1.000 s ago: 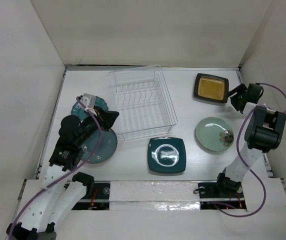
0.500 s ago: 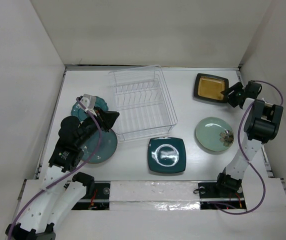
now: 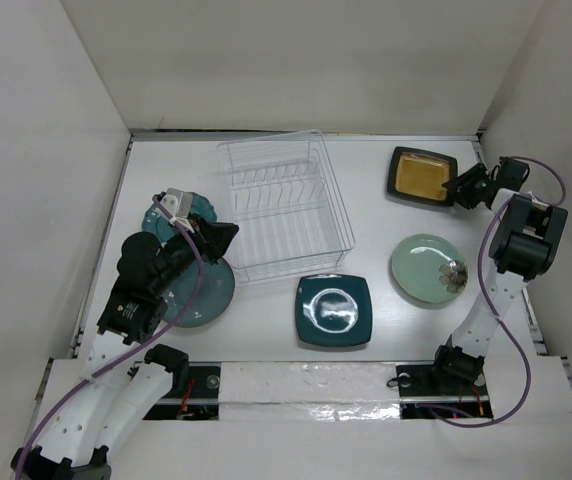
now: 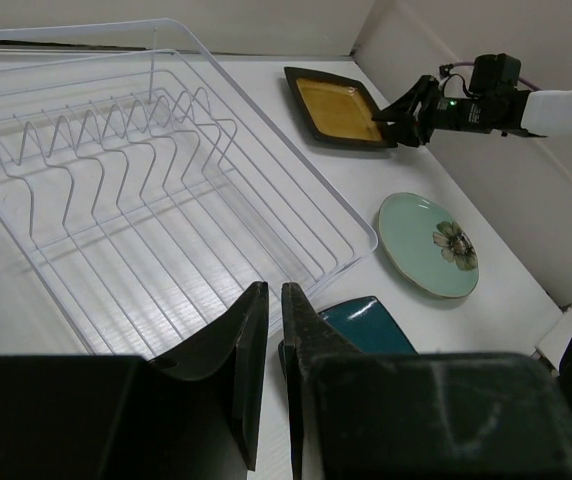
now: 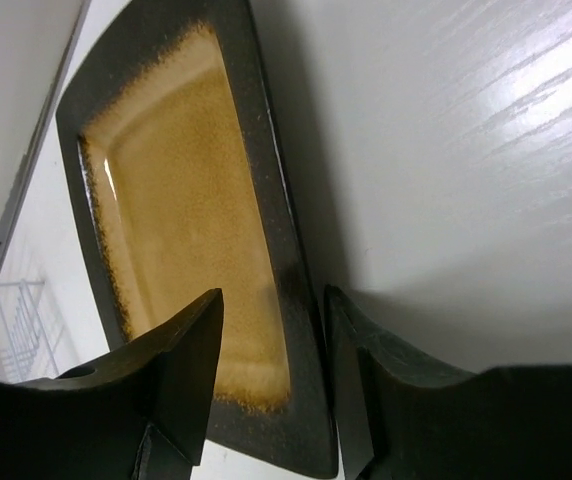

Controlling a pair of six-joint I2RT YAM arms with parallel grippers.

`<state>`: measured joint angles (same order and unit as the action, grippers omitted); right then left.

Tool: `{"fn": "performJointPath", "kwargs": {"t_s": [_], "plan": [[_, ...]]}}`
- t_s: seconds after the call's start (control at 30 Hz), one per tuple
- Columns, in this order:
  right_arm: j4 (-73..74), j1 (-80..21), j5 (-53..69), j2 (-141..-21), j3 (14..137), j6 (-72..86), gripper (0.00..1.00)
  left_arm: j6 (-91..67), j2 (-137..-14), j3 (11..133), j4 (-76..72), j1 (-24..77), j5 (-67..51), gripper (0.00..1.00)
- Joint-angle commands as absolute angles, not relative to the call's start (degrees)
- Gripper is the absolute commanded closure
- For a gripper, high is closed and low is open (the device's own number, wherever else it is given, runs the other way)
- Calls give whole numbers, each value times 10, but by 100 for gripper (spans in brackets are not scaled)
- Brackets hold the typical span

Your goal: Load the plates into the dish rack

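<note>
Right jaws crept in over last second; now spread, straddling rim of black amber-centre plate [image 5: 181, 200], not clamped. Plate flat on tabletop [image 3: 376, 240], right of dish rack [image 3: 284, 205]; rack empty. Grasp comes next, I judge. Side wall [image 3: 536, 90] close beyond plate, little room there; open tabletop toward rack. Left jaws near-closed, empty, left of rack.

No text, label, brand or number can be read in any view. The only mark is a dark flower motif on the green plate [image 3: 421, 262], and it carries no letters.
</note>
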<state>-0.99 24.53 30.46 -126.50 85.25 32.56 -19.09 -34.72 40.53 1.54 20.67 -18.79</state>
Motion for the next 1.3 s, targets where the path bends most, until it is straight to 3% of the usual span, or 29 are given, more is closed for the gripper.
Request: {"fn": "performJointPath", "kwargs": {"t_s": [0.0,0.37,0.43,0.47,0.5,0.57,0.7,1.0,1.23,1.27], "plan": [[14,240,314,-1248,826,308,50,-184,-345,435,-6,210,-186,91],[-33,188,288,-1159,702,302,59,-186,-337,432,-9,210,-191,91],[-50,188,287,-1141,683,302,52,-186,-336,432,-9,210,-191,90],[-58,188,286,-1135,673,305,33,-186,-337,432,-9,210,-191,90],[-69,188,282,-1130,660,305,27,-186,-337,432,-10,210,-192,90],[-73,194,281,-1126,657,308,20,-187,-338,431,-10,210,-193,90],[-121,200,289,-1138,650,325,20,-185,-338,432,-8,210,-190,90],[-127,205,335,-1194,697,365,29,-185,-344,433,-8,210,-187,90],[-215,205,386,-1239,684,444,50,-184,-346,432,-7,210,-185,90],[-225,205,387,-1240,680,460,57,-184,-348,432,-7,210,-185,90]]}}
